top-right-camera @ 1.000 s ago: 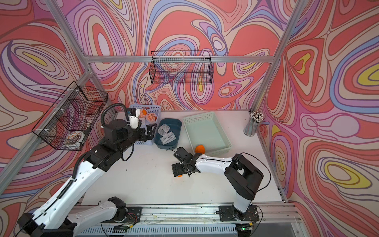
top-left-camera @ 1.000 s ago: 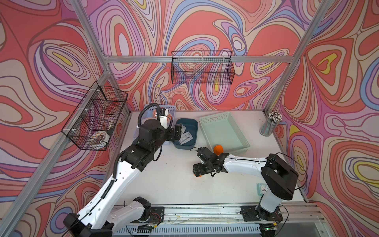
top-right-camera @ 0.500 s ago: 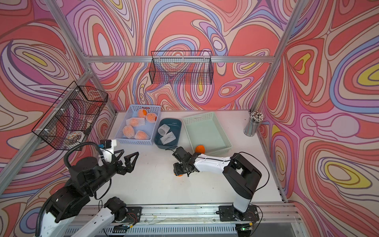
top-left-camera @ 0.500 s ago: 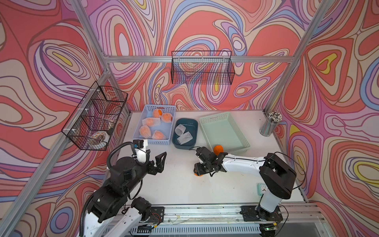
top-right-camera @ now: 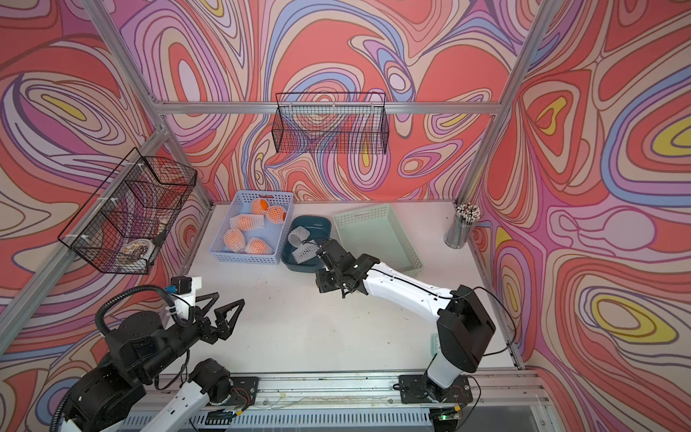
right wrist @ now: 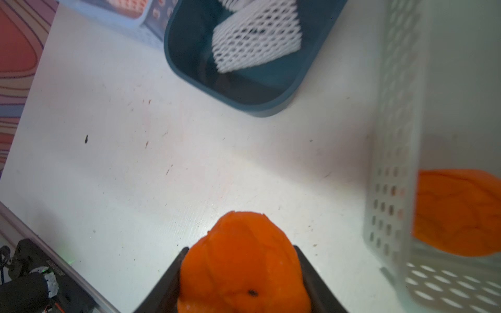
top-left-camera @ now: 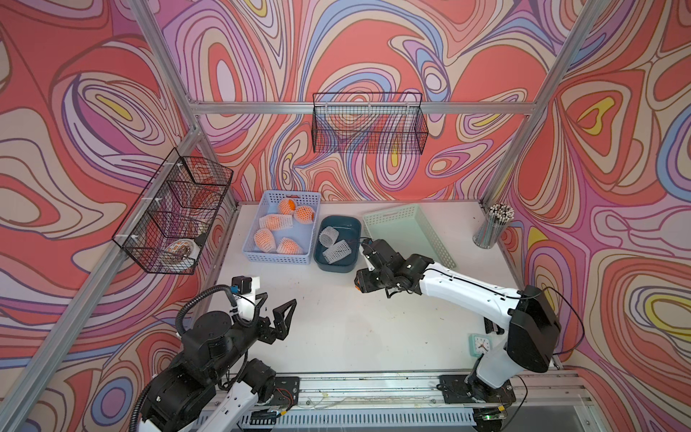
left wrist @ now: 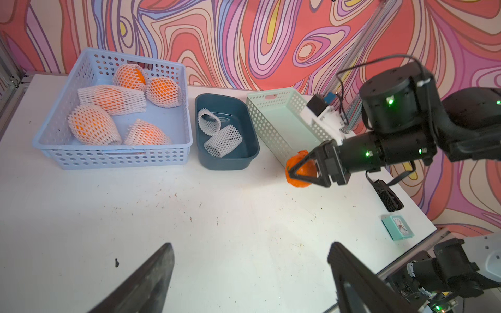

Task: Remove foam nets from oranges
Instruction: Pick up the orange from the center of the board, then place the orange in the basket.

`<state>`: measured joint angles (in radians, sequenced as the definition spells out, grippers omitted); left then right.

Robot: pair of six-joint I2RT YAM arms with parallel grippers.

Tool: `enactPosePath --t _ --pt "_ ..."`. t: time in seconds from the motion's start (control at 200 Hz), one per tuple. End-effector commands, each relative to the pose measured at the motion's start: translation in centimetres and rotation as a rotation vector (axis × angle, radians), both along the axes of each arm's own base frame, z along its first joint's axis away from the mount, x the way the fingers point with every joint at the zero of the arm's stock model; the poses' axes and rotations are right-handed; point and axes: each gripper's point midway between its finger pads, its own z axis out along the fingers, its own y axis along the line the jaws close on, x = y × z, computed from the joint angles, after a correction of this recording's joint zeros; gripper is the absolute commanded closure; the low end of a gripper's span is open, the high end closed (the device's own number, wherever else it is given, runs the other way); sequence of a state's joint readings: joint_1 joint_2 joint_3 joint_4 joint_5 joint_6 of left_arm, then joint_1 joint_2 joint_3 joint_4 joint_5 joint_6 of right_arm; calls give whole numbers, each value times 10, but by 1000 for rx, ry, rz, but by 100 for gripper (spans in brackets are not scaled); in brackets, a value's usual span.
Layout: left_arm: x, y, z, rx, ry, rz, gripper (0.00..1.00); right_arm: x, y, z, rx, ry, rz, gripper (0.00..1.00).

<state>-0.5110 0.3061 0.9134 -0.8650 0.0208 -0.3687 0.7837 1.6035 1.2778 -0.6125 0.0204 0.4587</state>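
Near the front corner of the mint tray [top-left-camera: 430, 239], my right gripper [left wrist: 298, 165] is shut on a bare orange [right wrist: 244, 260], well above the table. A second bare orange [right wrist: 458, 211] lies inside that tray; the arm hides it in both top views. Several oranges [left wrist: 92, 124] in white foam nets [left wrist: 162, 90] lie in the blue basket [top-left-camera: 276, 258]. Two empty foam nets [top-left-camera: 338, 251] sit in the dark teal bin [top-left-camera: 349, 228]. My left gripper [top-left-camera: 278, 303] hangs open and empty over the near left of the table, far from the baskets.
Black wire baskets hang on the left wall [top-left-camera: 172, 217] and the back wall [top-left-camera: 370, 127]. A cup of pencils [top-left-camera: 493, 224] stands at the back right. A small teal clock [top-left-camera: 480, 344] lies by the right arm's base.
My left arm has swung back from the blue basket to the near left of the table, still open. My right gripper has shut on the bare orange and lifted it well off the table.
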Motion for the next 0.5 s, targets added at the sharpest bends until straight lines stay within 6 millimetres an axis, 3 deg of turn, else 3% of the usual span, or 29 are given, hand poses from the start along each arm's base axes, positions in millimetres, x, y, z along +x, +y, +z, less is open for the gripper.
enactPosePath --t 0.0,0.14,0.235,0.371,0.496 --pt "-1 -7 -12 4 40 -37 9 26 -54 15 -77 -37 -93 50" --pt "5 -12 -21 13 78 -40 9 56 -105 21 -103 -50 -209 49" --pt "9 -14 -24 8 92 -35 9 71 -131 6 -119 -13 -267 48" --pt "13 -17 -26 1 101 -34 9 89 -149 -19 -120 33 -310 48" --pt "15 -18 -28 6 113 -30 9 93 -158 -50 -167 96 -321 48"
